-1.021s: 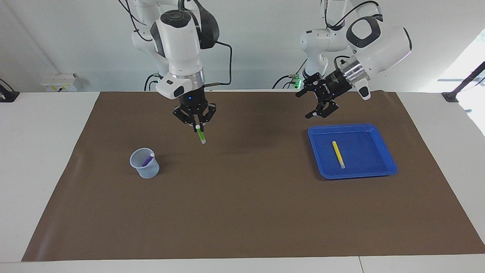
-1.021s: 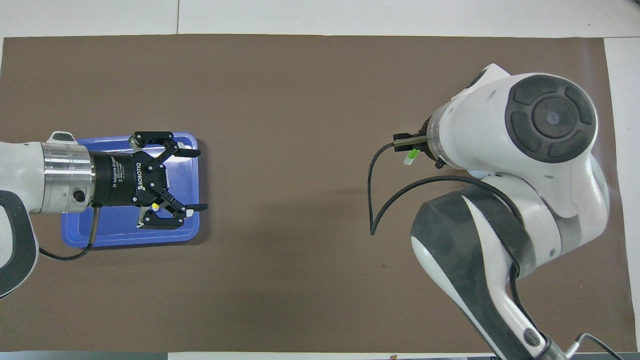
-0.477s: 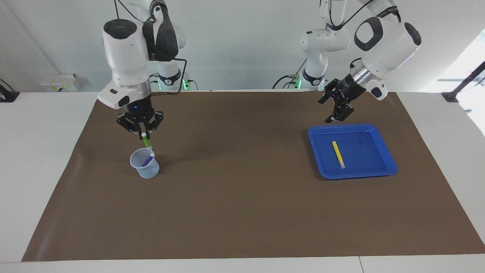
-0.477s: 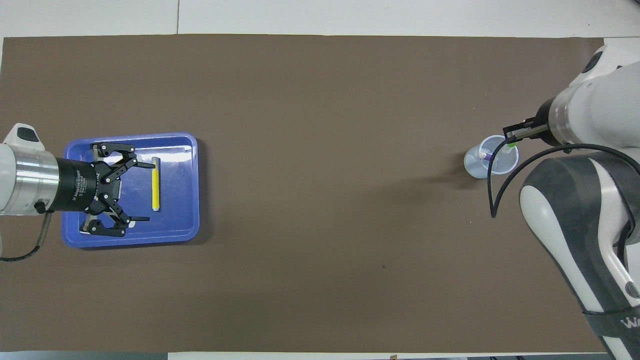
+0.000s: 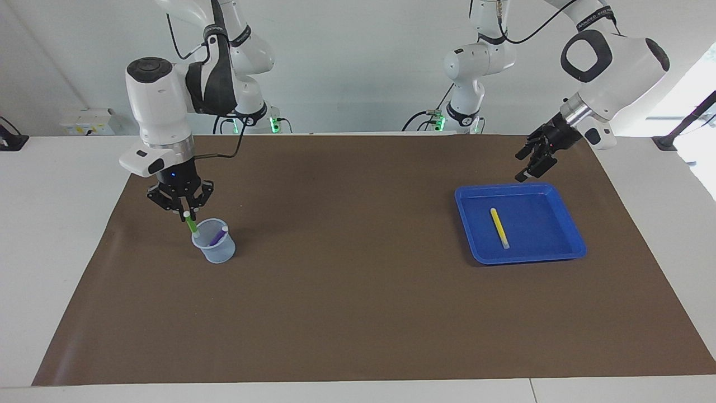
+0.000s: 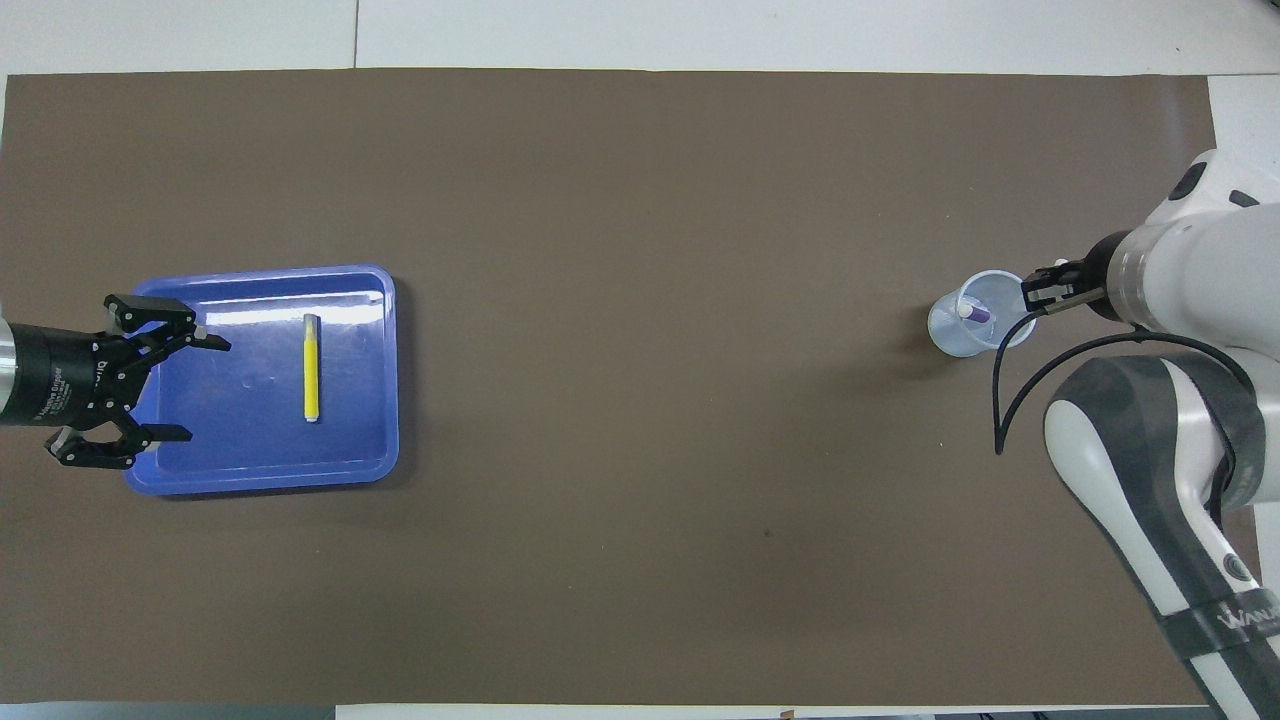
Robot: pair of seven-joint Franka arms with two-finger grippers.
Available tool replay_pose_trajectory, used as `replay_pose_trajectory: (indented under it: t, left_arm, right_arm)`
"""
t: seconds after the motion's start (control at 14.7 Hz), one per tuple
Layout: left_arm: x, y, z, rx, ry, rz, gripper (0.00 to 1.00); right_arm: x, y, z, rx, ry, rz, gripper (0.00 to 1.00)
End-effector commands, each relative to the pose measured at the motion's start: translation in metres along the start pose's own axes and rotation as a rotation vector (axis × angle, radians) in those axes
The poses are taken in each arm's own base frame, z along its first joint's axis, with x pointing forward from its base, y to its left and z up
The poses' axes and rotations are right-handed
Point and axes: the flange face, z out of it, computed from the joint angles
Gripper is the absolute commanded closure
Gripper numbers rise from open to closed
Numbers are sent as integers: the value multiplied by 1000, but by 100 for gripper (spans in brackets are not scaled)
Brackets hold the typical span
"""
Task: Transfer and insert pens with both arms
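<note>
A green pen (image 5: 191, 224) hangs tilted from my right gripper (image 5: 185, 212), which is shut on its whitish top end. The pen's lower tip sits at the rim of a clear plastic cup (image 5: 214, 246), on the side toward the right arm's end of the table. A purple pen (image 5: 218, 236) leans inside that cup (image 6: 968, 325). A yellow pen (image 5: 499, 228) lies flat in a blue tray (image 5: 526, 259). My left gripper (image 5: 530, 171) hangs open and holds nothing, above the tray's outer end. From overhead the left gripper (image 6: 195, 388) covers the tray's outer end.
A brown mat (image 5: 358, 313) covers the table, with white table showing around it. My two white arms with green-lit bases (image 5: 273, 120) stand at the robots' edge of the table. A black cable (image 6: 1010, 400) loops down from the right wrist beside the cup.
My right gripper carried the green pen from mid-table toward the right arm's end and down to the cup's rim. The left gripper drew back off the tray's middle, still open.
</note>
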Motion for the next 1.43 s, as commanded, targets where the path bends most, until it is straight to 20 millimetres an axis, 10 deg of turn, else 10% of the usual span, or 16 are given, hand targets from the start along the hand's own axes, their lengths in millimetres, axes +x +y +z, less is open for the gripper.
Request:
replay_pose_trajectory:
  t: [0.0,0.48,0.68,1.36]
  left_arm:
    - [21,4,33,92,49,232,0]
    - [54,22,115,173,119,627,0]
    - [49,34,144,240,134,722,1]
    - [53,35,184,275,120,823,19]
  right_arm:
    - [-12,-5,5,49,18,32,100]
    - [-31,-13,31,78,-26,48,100]
    - [-26,-9,26,74,-14,75,3]
    - [13,12,-48,68,-59,177,0]
